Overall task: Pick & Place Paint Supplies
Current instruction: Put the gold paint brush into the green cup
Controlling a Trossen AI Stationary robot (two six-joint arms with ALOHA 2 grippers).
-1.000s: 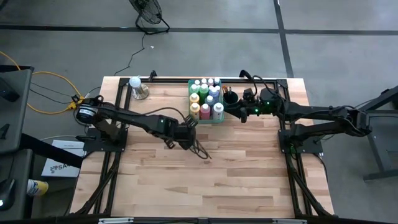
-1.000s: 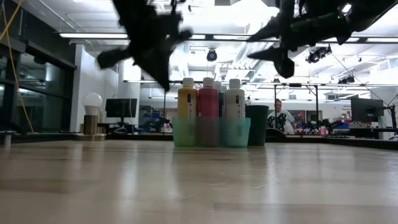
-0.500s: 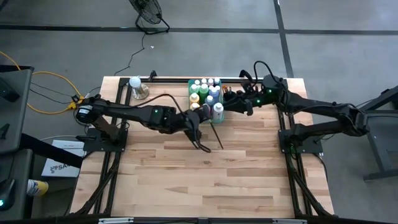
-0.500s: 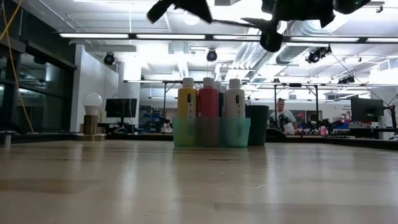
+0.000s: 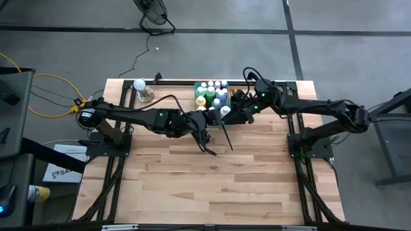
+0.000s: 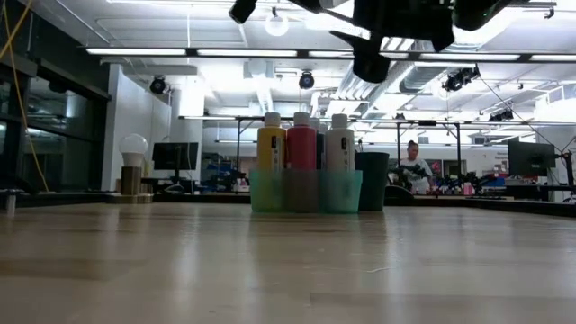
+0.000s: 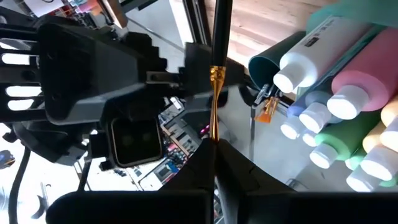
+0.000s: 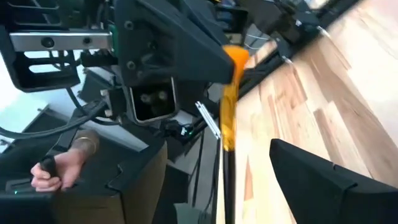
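The left claw (image 5: 204, 126) is clenched on a thin paintbrush (image 7: 214, 93), pinching it at one end, held up off the worktop (image 5: 192, 186). From those fingers the brush runs straight outward, orange bristles first, then a gold band, then the dark stretch. In the high view that dark part shows as a slim line slanting away from the claw over bare wood.

The right claw (image 5: 239, 113) sits just beside the left one, facing it, jaws released and holding nothing. In its wrist view the brush stands right in front of it, crossways to its reach, with one finger (image 8: 329, 180) well off to the side (the other finger I can't make out, so I can't say whether the brush is actually between them).

So this looks like a handover, and it hinges on that one thing: the brush's long axis has to stay across the right claw's gap while it closes in. The left arm has it, the right is next nearest.

Just past both claws is the green tray (image 5: 223, 124) packed with white-capped paint bottles (image 5: 212, 96), close enough to bump.
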